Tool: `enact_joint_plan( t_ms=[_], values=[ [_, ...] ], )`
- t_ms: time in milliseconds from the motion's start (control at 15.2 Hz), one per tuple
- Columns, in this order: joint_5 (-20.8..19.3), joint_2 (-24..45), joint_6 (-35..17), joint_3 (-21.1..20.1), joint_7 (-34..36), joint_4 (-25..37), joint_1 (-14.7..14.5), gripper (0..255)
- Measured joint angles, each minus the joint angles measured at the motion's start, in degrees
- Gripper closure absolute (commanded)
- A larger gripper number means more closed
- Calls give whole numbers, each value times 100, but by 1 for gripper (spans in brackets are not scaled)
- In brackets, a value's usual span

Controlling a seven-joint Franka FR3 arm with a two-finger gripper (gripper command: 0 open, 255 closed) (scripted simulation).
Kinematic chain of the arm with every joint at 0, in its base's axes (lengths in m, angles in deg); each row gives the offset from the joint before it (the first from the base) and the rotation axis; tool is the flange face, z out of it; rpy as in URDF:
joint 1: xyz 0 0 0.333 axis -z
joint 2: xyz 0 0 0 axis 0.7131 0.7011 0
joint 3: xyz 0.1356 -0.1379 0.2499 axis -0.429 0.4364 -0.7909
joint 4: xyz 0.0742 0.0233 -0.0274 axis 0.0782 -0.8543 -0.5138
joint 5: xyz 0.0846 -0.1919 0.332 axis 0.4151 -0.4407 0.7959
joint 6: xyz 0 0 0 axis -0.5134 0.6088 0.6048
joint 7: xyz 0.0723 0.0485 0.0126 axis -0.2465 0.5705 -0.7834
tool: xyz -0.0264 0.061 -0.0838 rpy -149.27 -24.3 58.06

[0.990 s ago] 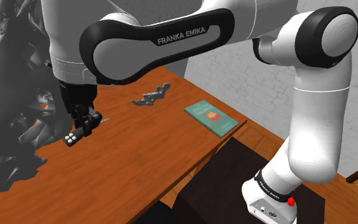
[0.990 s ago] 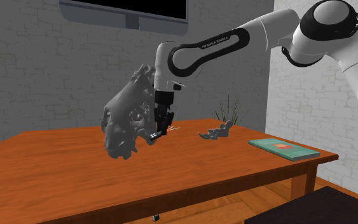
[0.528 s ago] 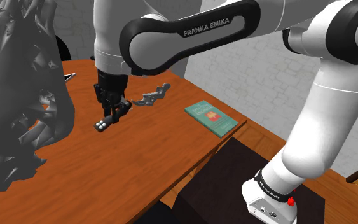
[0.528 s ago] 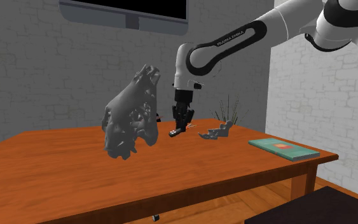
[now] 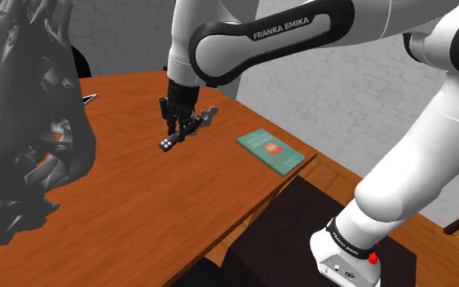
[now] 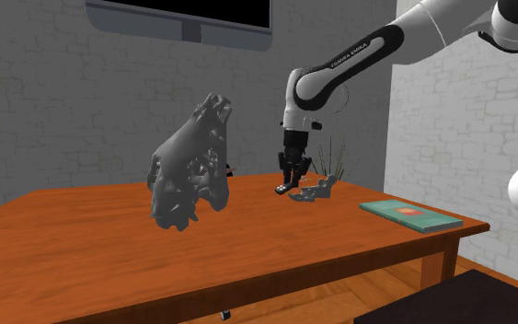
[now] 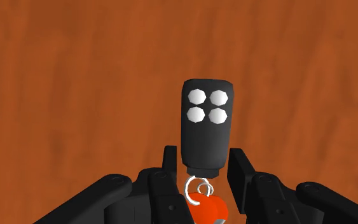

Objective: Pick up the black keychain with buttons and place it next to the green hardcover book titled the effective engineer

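The gripper (image 7: 203,164) clasps the black four-button key fob (image 7: 207,127); the wrist view reveals an orange tag (image 7: 208,209) deeper in its grasp.

Task items, current state
Black four-button keychain (image 7: 208,127) clasped in the hand (image 7: 204,163), airborne; green book (image 5: 271,152) flat on worktop (image 5: 138,212)

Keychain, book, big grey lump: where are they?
keychain (image 7: 207,137): wrist view, middle of its black body.
book (image 5: 273,152): shoulder view, middle of its green cover.
grey lump (image 6: 188,175): second exterior view, its middle.
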Motion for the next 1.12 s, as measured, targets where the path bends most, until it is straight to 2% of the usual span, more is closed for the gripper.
enact_joint_plan(
  t_ms=[528,1122],
  values=[
    [853,-910,22,559,-1611,-717,631,255],
    [1065,-1195,112,1342,-3065,-1009,1182,255]
  ],
)
